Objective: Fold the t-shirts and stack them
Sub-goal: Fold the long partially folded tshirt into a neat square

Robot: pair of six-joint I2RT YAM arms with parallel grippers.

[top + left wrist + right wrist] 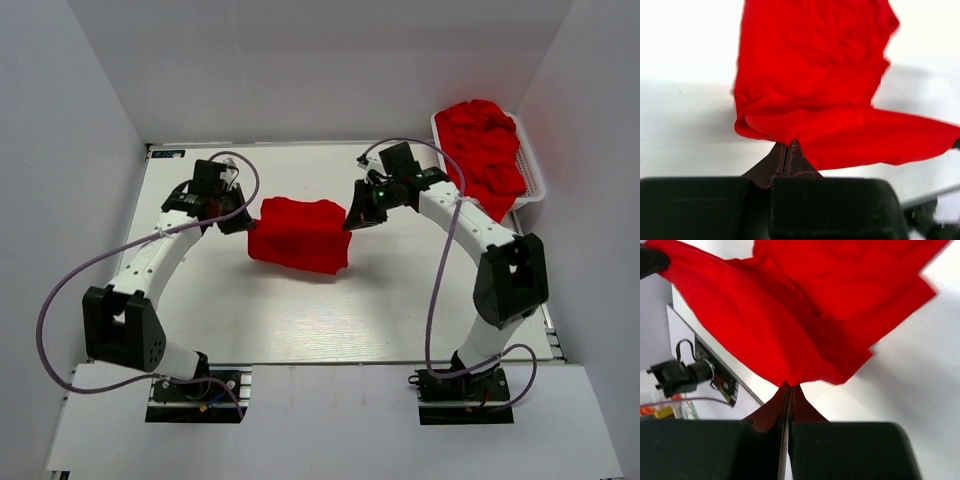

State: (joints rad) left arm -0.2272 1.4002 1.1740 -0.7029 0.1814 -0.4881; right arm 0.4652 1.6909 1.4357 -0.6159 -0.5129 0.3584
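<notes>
A bright red t-shirt (298,234) hangs stretched between my two grippers above the middle of the table. My left gripper (243,222) is shut on its left edge; in the left wrist view the fingers (786,150) pinch the cloth (815,75). My right gripper (352,221) is shut on its right edge; in the right wrist view the fingers (789,390) pinch the cloth (805,310). More red t-shirts (488,150) lie heaped in the basket at the far right.
A white slotted basket (536,180) stands at the table's far right corner against the wall. White walls close in the table on the left, back and right. The table surface (300,320) in front of the shirt is white.
</notes>
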